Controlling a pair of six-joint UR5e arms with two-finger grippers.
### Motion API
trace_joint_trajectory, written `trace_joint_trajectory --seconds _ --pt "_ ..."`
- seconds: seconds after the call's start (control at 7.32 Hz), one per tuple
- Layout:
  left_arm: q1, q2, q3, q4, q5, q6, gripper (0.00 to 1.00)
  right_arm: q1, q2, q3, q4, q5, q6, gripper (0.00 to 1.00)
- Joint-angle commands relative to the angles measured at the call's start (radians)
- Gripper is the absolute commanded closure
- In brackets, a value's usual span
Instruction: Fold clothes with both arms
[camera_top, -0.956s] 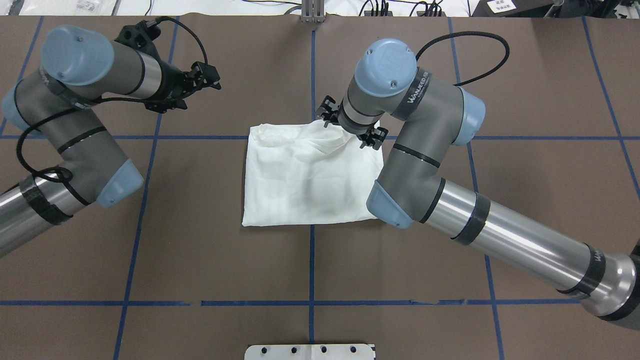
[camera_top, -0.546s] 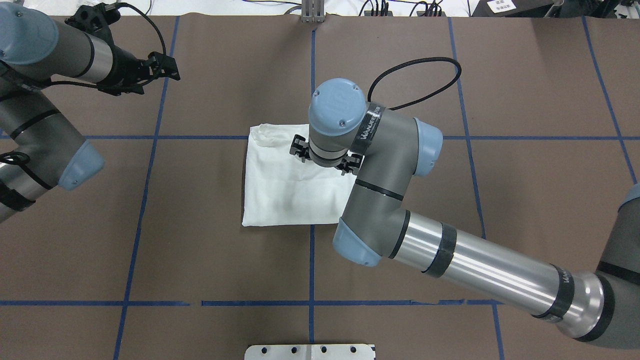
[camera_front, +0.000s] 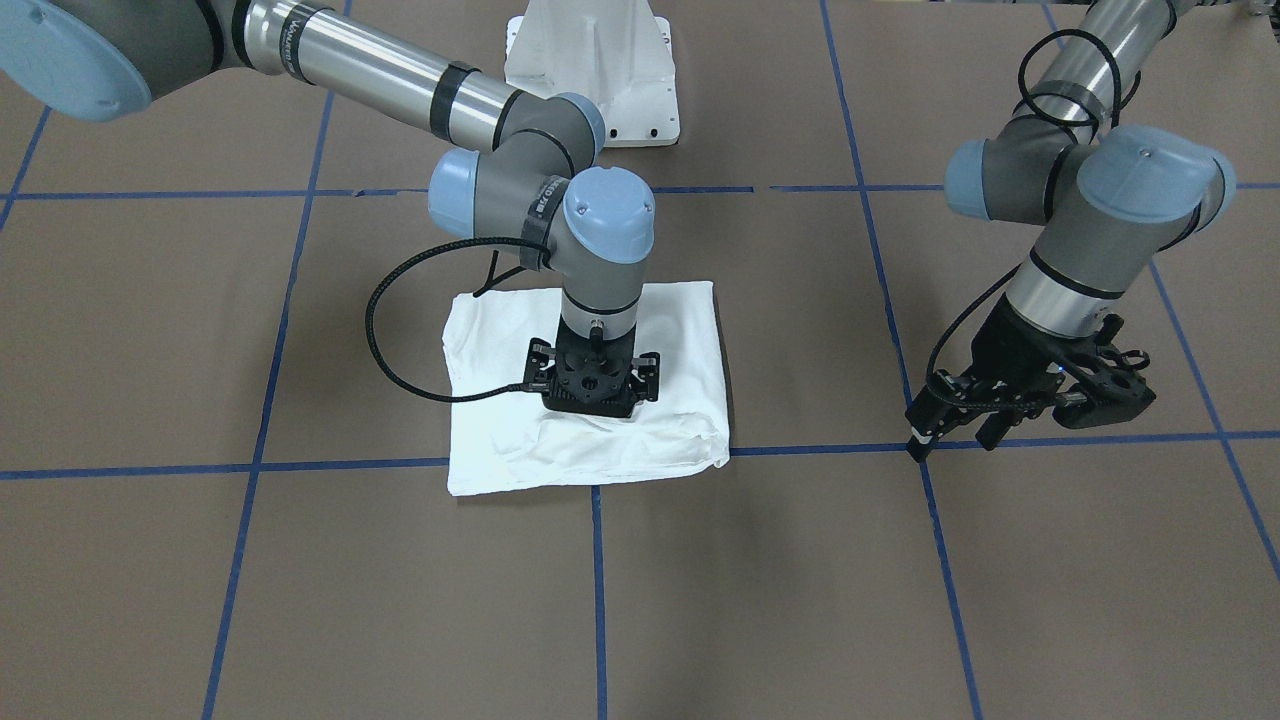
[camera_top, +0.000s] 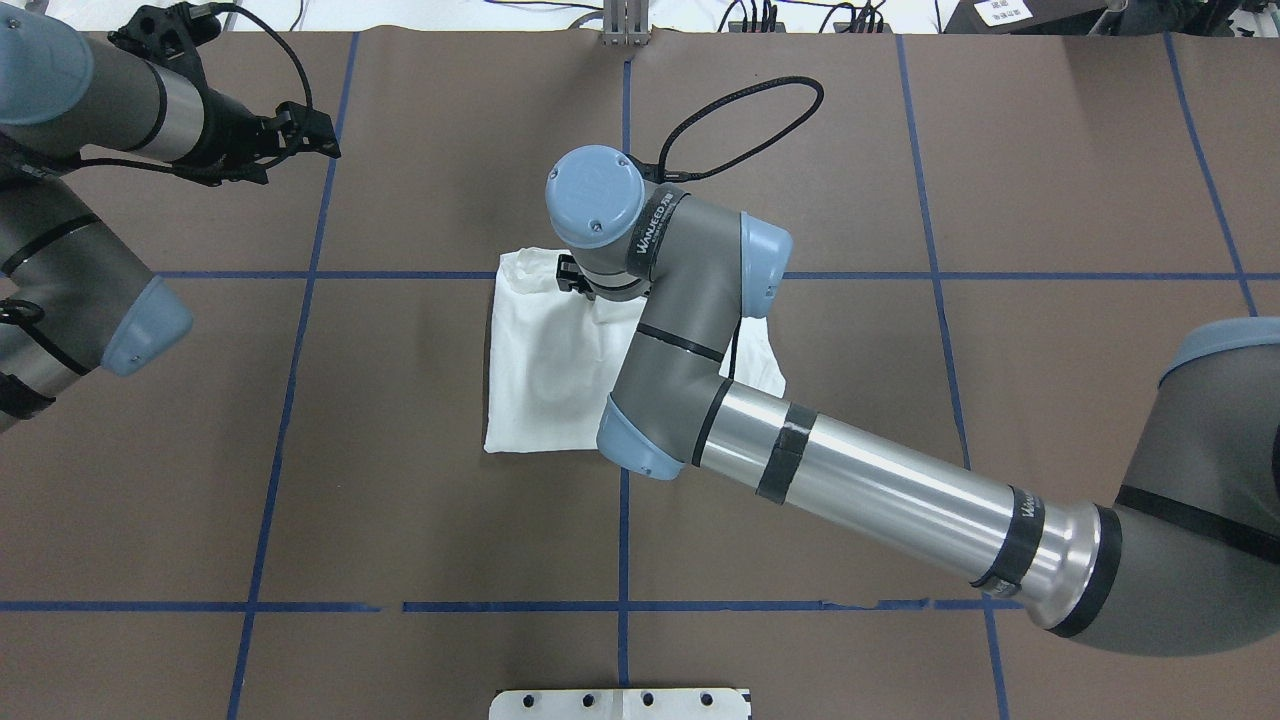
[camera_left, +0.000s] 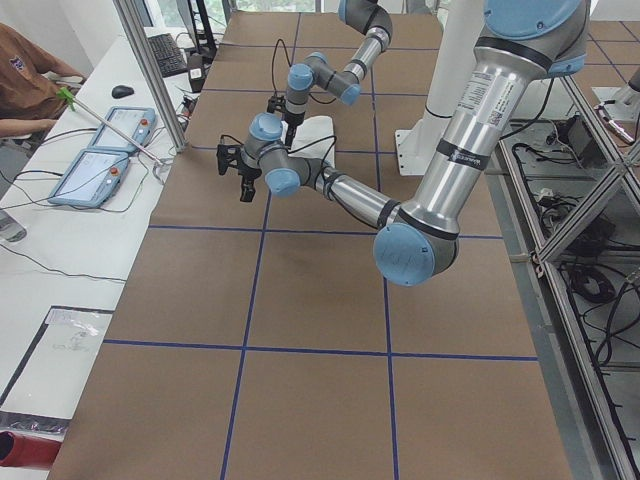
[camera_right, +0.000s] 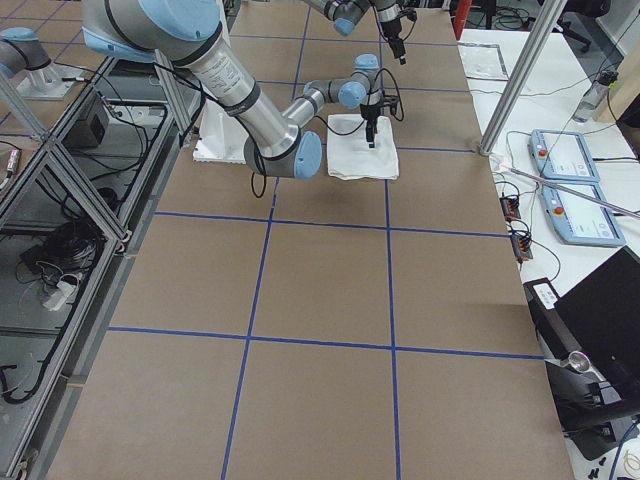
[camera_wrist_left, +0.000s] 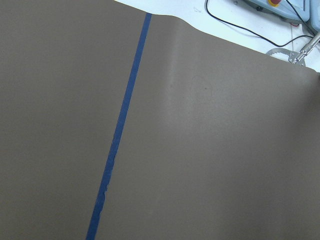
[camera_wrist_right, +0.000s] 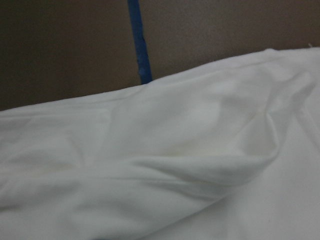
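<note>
Pointing down onto shirt, right hand (grip hidden, cannot tell); left hand spread apart, empty.

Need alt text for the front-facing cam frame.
The right hand points straight down over a folded white shirt at the middle of the brown, blue-taped table. The left hand hangs open off to the side, clear of the shirt.
</note>
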Motion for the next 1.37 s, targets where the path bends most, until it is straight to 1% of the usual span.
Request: trace_joint_trajectory --seconds 0.0,0.14,0.27,0.41,0.55,0.68,0.82,0.96,1.09,1.23 --pt "-0.001 0.002 0.003 -0.003 0.000 0.000 0.01 0.035 0.045 -0.147 0.149 -0.011 -0.034 0.00" --pt "-0.001 0.002 0.004 -0.003 0.000 0.000 0.01 0.050 0.071 -0.179 0.159 -0.019 -0.037 0.00" --pt "-0.002 0.002 0.004 -0.003 0.000 0.000 0.01 0.070 0.082 -0.187 0.159 -0.019 -0.055 0.00" --pt "-0.010 0.000 0.004 -0.001 0.000 0.000 0.01 0.092 0.091 -0.186 0.159 -0.017 -0.073 0.00" --pt "-0.030 0.002 0.004 -0.001 -0.017 0.018 0.01 0.136 0.094 -0.166 0.151 -0.004 -0.134 0.00" --pt "-0.079 0.002 0.004 0.008 -0.070 0.146 0.01 0.220 0.055 -0.113 0.116 0.085 -0.205 0.00" --pt "-0.146 0.002 0.029 0.012 -0.113 0.281 0.01 0.317 -0.034 -0.023 0.092 0.184 -0.327 0.00" --pt "-0.216 0.002 0.059 0.020 -0.126 0.455 0.01 0.438 -0.173 0.074 0.081 0.287 -0.470 0.00" --pt "-0.304 0.000 0.079 0.099 -0.129 0.627 0.00 0.565 -0.309 0.148 0.079 0.399 -0.636 0.00" --pt "-0.377 0.002 0.080 0.155 -0.126 0.820 0.00 0.691 -0.441 0.188 0.082 0.482 -0.814 0.00"
